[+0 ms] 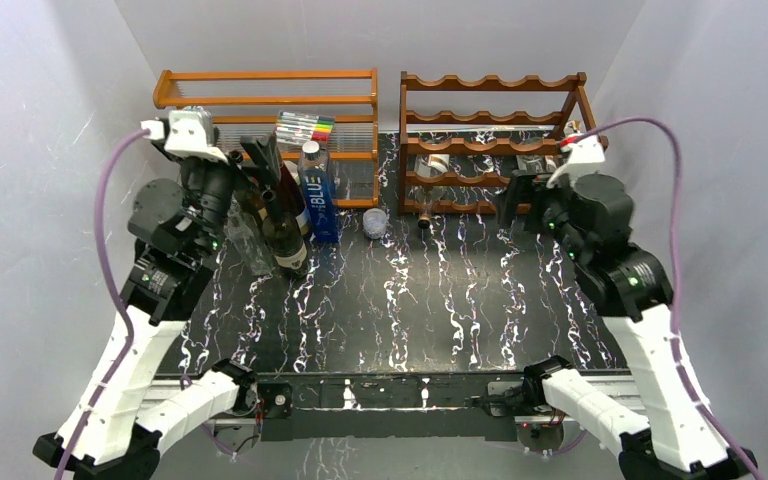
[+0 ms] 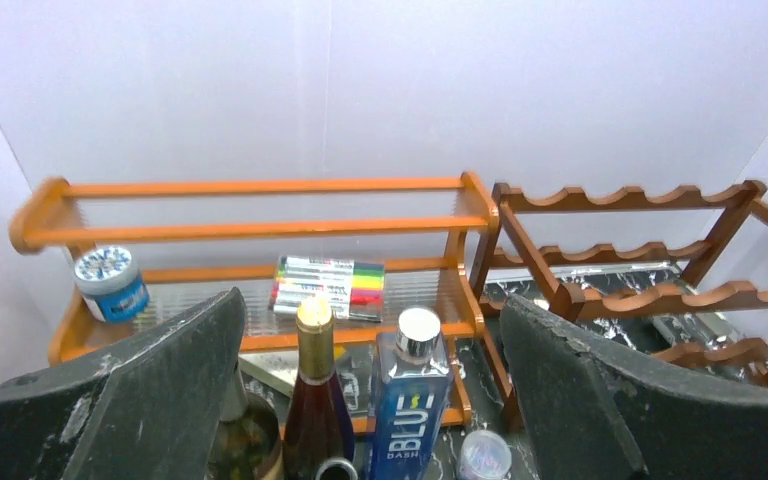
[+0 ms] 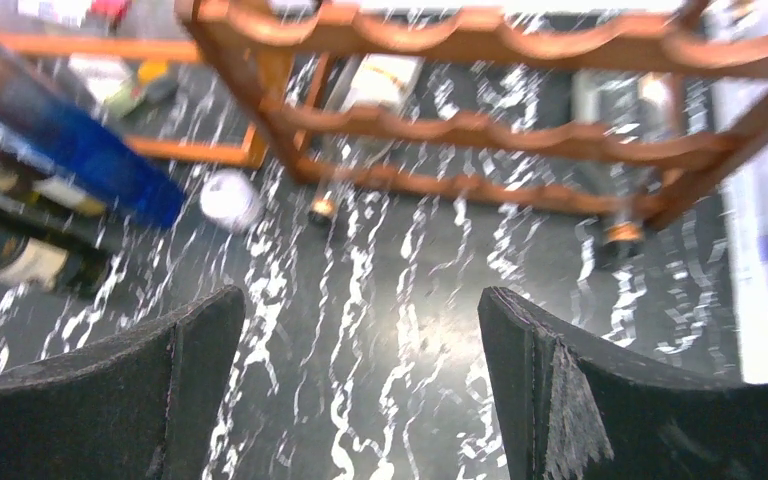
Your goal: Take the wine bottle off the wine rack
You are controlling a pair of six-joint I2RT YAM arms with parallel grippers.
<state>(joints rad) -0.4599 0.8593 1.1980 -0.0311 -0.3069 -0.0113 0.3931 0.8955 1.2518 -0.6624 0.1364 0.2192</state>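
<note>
Orange wooden shelf with straight rails (image 1: 265, 75) stands just left of the dark reddish-brown wooden wine rack with wavy scalloped rails (image 1: 490, 82), both at the back of the black tabletop with white veining (image 1: 410, 300).

Left of rack, furthest out: small round jar with a blue body and patterned lid (image 2: 110, 283) at the far end of the shelf's lower level. Nearer the rack on the same level, a flat pack of coloured markers (image 1: 305, 128).

In front of the shelf, left of rack: a cluster of dark glass wine bottles standing on the tabletop (image 1: 282, 230). The left gripper (image 2: 370, 310) hangs over this cluster, fingers spread wide, nothing between them. Just on the rack side of the cluster, a tall blue bottle with a silver cap, lettered BLUE (image 1: 318, 195). Between it and the rack's left post, a small pale round object (image 1: 376, 222) on the tabletop; cannot tell what it is.

In the rack: a clear wine bottle with a pale label (image 3: 375, 80) lies in the leftmost cradle of the lowest tier, neck pointing forward, its mouth just past the front rail. Neither gripper touches it.

The right gripper (image 3: 360, 300) is in front of the rack's right half, above the tabletop, fingers spread, holding nothing.

At the rack's right end, lowest tier: a second bottle neck with an orange-tinted band (image 3: 620, 232), blurred in the right wrist view, hidden behind the right arm in the top view
</note>
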